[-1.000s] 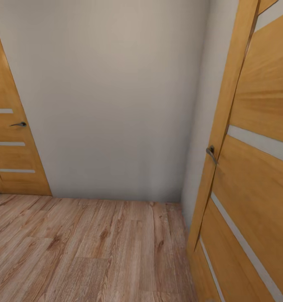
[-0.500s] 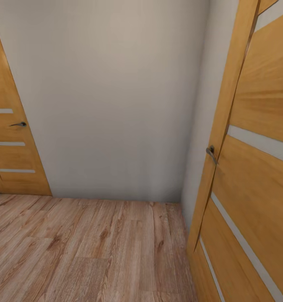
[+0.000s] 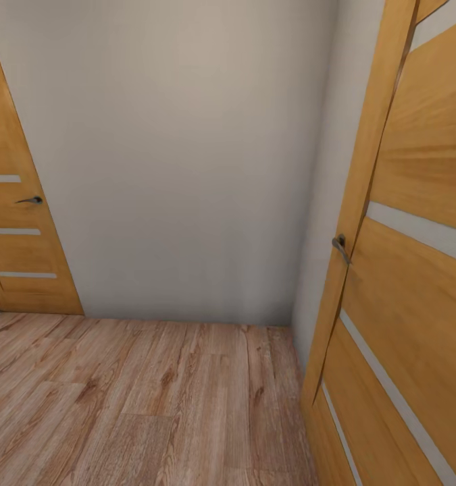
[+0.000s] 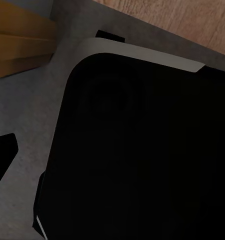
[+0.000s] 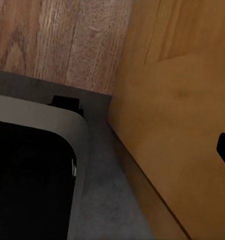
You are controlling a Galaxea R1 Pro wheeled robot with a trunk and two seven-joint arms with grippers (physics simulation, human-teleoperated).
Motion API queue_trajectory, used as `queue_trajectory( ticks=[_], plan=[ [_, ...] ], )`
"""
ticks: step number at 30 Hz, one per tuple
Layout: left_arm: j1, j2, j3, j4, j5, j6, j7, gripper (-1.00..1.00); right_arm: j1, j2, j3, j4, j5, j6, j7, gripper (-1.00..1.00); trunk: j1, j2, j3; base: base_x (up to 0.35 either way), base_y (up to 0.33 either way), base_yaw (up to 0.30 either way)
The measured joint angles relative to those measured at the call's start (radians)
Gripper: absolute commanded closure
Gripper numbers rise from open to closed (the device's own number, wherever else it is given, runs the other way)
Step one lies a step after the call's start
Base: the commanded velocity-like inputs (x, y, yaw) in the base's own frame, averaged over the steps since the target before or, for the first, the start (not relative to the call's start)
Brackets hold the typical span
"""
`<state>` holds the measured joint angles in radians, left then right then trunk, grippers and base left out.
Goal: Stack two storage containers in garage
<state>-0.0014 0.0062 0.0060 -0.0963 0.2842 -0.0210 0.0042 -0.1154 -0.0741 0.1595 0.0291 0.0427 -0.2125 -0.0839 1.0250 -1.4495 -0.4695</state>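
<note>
Nothing moved; wall, two doors, plank floor.

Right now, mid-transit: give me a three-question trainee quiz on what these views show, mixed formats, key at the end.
1. True or false: the light wood plank floor meets a plain pale grey wall straight ahead in the head view.
2. Multiple choice: the orange-brown wooden door with pale horizontal strips nearest the camera stands on which side of the head view? A) left B) right C) centre
3. Fill in: the second, farther wooden door carries a dark metal lever ____.

Key: 1 true; 2 B; 3 handle.
</note>
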Motion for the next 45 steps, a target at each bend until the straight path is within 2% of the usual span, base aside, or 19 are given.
queue_trajectory(
  ticks=[7, 16, 23, 32, 45],
  plan=[
    [0.0, 0.0, 0.0, 0.0, 0.0, 0.0, 0.0, -1.0, 0.0, -0.001, 0.002, -0.001, 0.004, 0.0, -0.001, -1.0, 0.0, 0.0, 0.0, 0.0, 0.0, 0.0],
    [0.0, 0.0, 0.0, 0.0, 0.0, 0.0, 0.0, -1.0, 0.0, 0.014, 0.001, -0.001, 0.0, 0.007, -0.011, -1.0, 0.0, 0.0, 0.0, 0.0, 0.0, 0.017],
    [0.0, 0.0, 0.0, 0.0, 0.0, 0.0, 0.0, -1.0, 0.0, 0.014, 0.002, -0.001, 0.0, 0.007, -0.011, -1.0, 0.0, 0.0, 0.0, 0.0, 0.0, 0.162],
    [0.0, 0.0, 0.0, 0.0, 0.0, 0.001, 0.0, -1.0, 0.0, 0.014, 0.002, -0.001, 0.001, 0.007, -0.011, -1.0, 0.0, 0.0, 0.0, 0.009, 0.0, 0.021],
    [0.0, 0.001, -0.001, 0.002, 0.0, 0.001, -0.001, -1.0, 0.0, 0.014, 0.003, -0.001, 0.003, 0.007, -0.011, -1.0, -0.001, 0.0, 0.0, 0.276, 0.0, 0.0]
  ],
)
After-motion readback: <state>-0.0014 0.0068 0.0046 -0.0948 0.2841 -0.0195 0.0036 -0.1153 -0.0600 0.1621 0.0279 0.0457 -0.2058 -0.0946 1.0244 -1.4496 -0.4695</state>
